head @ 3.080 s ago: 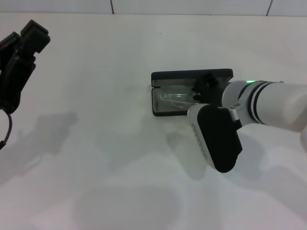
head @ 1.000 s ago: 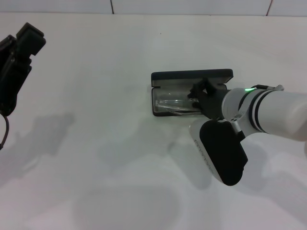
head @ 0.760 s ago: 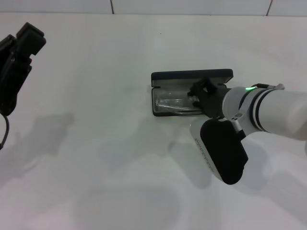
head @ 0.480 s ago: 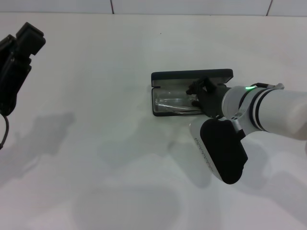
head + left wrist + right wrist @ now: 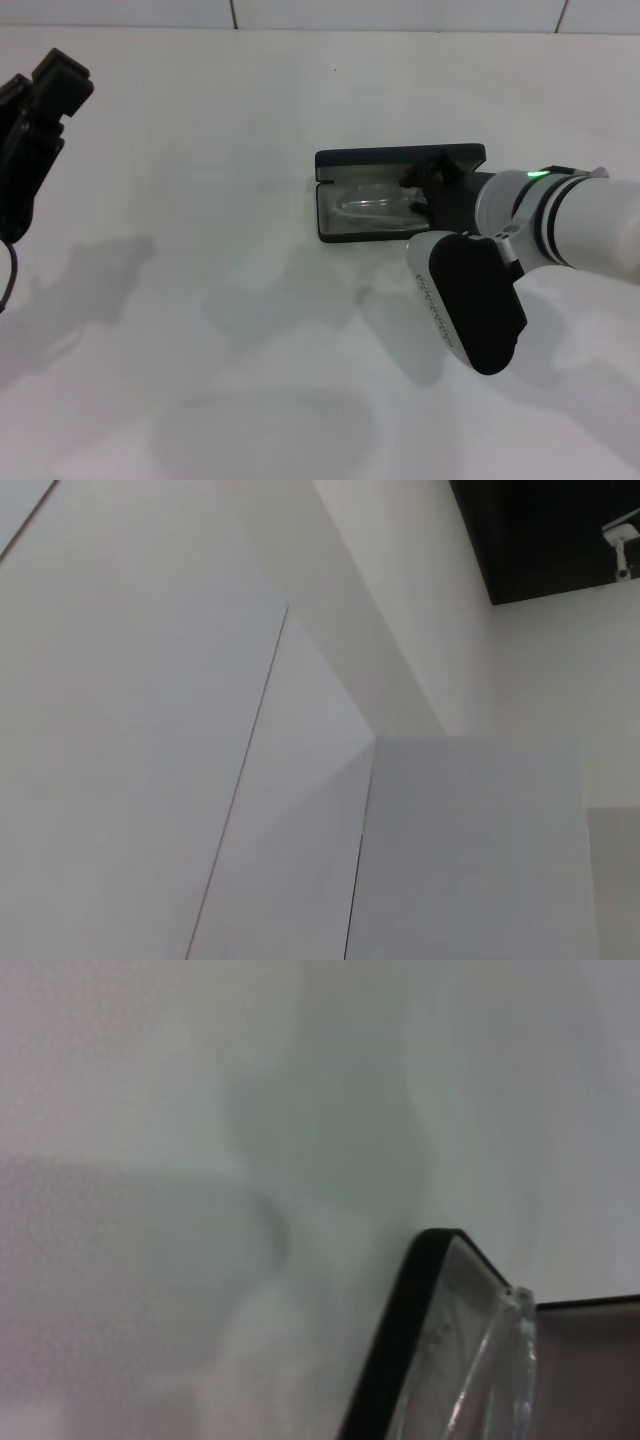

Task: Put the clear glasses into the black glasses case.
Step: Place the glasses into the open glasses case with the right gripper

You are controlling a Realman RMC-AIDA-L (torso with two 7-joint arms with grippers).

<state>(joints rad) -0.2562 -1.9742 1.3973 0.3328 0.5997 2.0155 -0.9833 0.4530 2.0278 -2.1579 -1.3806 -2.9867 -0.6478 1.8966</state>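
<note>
The black glasses case (image 5: 395,158) lies open in the middle of the white table, its lid folded back on the far side. The clear glasses (image 5: 368,207) rest inside its grey-lined tray. My right gripper (image 5: 428,186) is over the right end of the tray, right at the glasses' right end; whether it touches them is hidden. The right wrist view shows the case's black rim (image 5: 398,1345) with the clear glasses (image 5: 475,1360) inside it. My left gripper (image 5: 40,110) is parked high at the far left, away from the case.
The white table (image 5: 200,300) spreads around the case, with a tiled wall edge at the back. The right arm's white forearm and black wrist housing (image 5: 470,300) hang over the table just in front of the case's right end. Walls, a dark ceiling and a white fixture appear in the left wrist view.
My right arm has risen a little. The glasses still lie inside the tray. The left arm has not moved.
</note>
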